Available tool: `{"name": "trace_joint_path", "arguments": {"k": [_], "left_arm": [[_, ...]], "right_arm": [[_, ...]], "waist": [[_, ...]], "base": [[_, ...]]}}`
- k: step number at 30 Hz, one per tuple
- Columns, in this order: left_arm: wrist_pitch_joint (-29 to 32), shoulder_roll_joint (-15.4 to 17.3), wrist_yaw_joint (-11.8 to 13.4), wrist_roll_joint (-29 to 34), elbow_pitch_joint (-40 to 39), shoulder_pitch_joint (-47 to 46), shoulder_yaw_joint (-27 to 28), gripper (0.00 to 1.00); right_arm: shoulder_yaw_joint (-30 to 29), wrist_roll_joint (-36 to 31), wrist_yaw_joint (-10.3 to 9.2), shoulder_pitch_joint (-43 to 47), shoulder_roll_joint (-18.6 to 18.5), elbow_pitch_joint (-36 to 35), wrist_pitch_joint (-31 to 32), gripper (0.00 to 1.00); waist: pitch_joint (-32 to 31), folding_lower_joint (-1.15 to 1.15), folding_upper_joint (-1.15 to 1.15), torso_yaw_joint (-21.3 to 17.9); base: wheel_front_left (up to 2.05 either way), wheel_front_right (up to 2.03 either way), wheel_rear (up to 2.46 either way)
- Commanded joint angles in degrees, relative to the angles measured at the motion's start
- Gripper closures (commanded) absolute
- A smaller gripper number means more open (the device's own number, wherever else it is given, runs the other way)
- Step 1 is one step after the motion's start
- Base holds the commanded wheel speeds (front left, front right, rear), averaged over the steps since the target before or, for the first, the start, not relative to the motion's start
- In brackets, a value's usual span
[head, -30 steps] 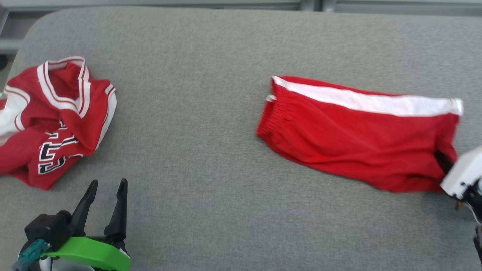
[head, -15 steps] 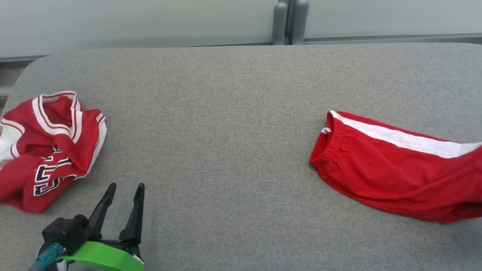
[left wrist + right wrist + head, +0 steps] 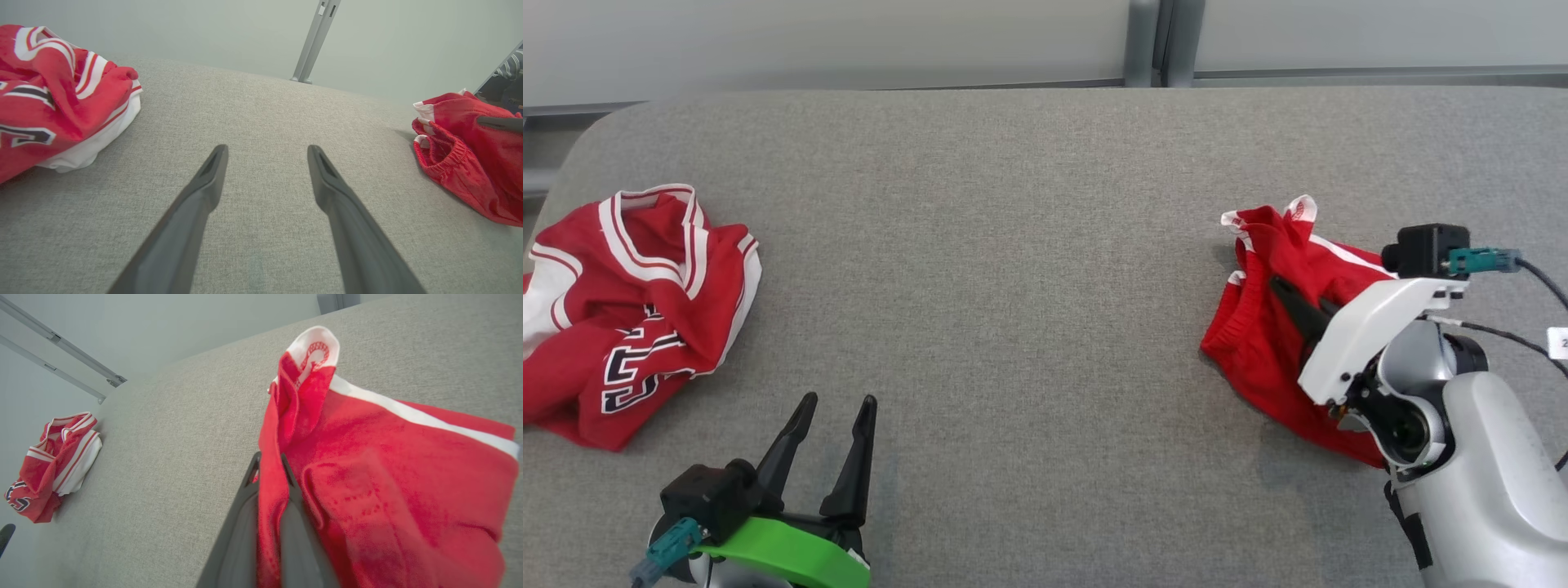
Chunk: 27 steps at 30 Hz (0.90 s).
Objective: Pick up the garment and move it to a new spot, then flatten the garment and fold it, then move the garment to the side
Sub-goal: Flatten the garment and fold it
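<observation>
The right jaws are pinched shut on the shorts (image 3: pixel 1258 335). A fold of red cloth runs up between the 2 dark fingers (image 3: pixel 241 535). The shorts are at the right side of the grey worktop (image 3: pixel 1013 269), bunched into a heap with the elastic waistband facing the worktop's middle. A white-tipped corner stands up at the top of the heap, and a white stripe runs along the side away from the robot. The pale right forearm covers the heap's right part in the head view.

The left jaws stand wide open and hold nothing. Their 2 fingers (image 3: pixel 784 445) point away from the robot over bare cloth at the near left. A crumpled red-and-white jersey (image 3: pixel 645 310) lies at the far left edge, apart from those fingers and well apart from the shorts.
</observation>
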Motion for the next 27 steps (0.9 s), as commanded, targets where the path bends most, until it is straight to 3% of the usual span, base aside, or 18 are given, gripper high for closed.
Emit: {"name": "trace_joint_path", "arguments": {"k": [1, 6, 7, 8, 9, 13, 18, 23, 27], "left_arm": [[-0.1, -0.3, -0.5, 0.3, 0.5, -1.1, -0.1, 0.00], [-0.1, -1.1, -1.4, 0.4, 2.0, -2.2, 0.4, 0.00], [-0.1, -1.3, -1.4, 0.5, 2.2, -2.3, 0.6, 0.00], [-0.1, -1.5, -1.5, 0.5, 2.3, -2.2, 0.9, 0.00], [-0.1, -1.8, -1.6, 0.5, 2.5, -2.0, 1.2, 0.00], [-0.1, -2.2, -2.3, 1.0, 3.2, -1.3, 1.8, 0.00], [-0.1, -2.6, -2.4, 1.4, 3.6, -1.5, 2.8, 0.00], [-0.1, -2.7, -2.5, 2.0, 2.5, -1.0, 4.1, 0.00], [-0.1, -2.7, -3.0, 2.5, 1.9, -1.1, 4.1, 0.00]], "right_arm": [[1.5, -0.7, 0.02, 0.8, 0.0, 0.2, -0.4, 1.00], [5.4, -3.3, 0.02, 0.5, -0.3, 2.5, -3.1, 1.00], [5.7, -3.6, 0.02, 0.3, -0.2, 3.0, -3.7, 0.67], [6.4, -4.4, 0.02, -0.1, -0.4, 3.0, -4.4, 0.11], [7.0, -4.9, 0.02, -0.4, -0.7, 3.2, -5.1, 0.00], [9.2, -3.9, 0.02, -1.4, 0.2, 1.4, -6.5, 0.00], [9.9, 0.3, 0.02, 0.5, 0.7, -6.9, -7.6, 0.00], [1.9, 2.1, 0.01, 5.1, -0.2, -15.5, -6.2, 0.00], [-7.1, -0.7, 0.02, 8.3, -0.8, -15.0, -4.7, 0.00]], "waist": [[0.6, 0.00, 0.14, 0.6], [1.3, 0.00, 0.14, 1.3], [1.4, 0.00, 0.14, 1.4], [1.5, 0.00, 0.14, 1.3], [1.6, 0.00, 0.14, 1.2], [2.1, 0.00, 0.14, 0.3], [2.2, 0.00, 0.14, -1.1], [3.1, 0.00, 0.14, -2.8], [4.5, 0.00, 0.14, -3.8]], "base": [[0.00, 0.00, 0.00], [0.00, 0.00, 0.00], [0.00, 0.00, 0.00], [0.00, 0.00, 0.00], [0.00, 0.00, 0.00], [0.00, 0.00, 0.00], [0.00, 0.00, 0.00], [0.00, 0.00, 0.00], [0.00, 0.00, 0.00]]}}
